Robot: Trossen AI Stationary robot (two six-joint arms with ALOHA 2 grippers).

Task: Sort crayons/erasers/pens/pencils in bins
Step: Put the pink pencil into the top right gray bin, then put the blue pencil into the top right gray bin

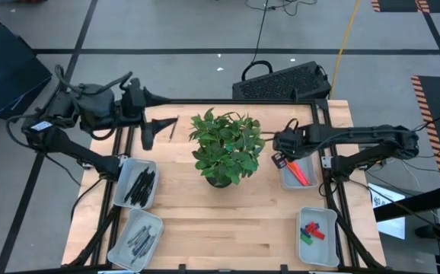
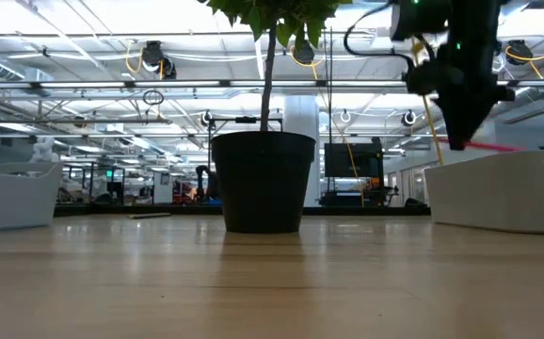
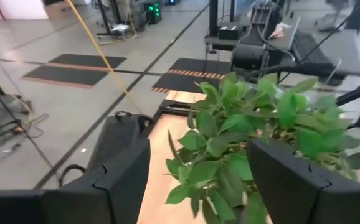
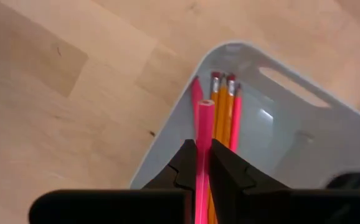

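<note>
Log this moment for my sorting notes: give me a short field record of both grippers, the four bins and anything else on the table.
right gripper: shut on a pink-red pencil, above the pencil bin
pencil bin contents: orange and red pencils
left gripper: open, empty, raised over the table's far left, facing the plant
left bins: near-left bin and the bin behind it both hold dark sticks
near-right bin: red, green and blue erasers
loose item: one dark stick lies beside the left gripper
</note>
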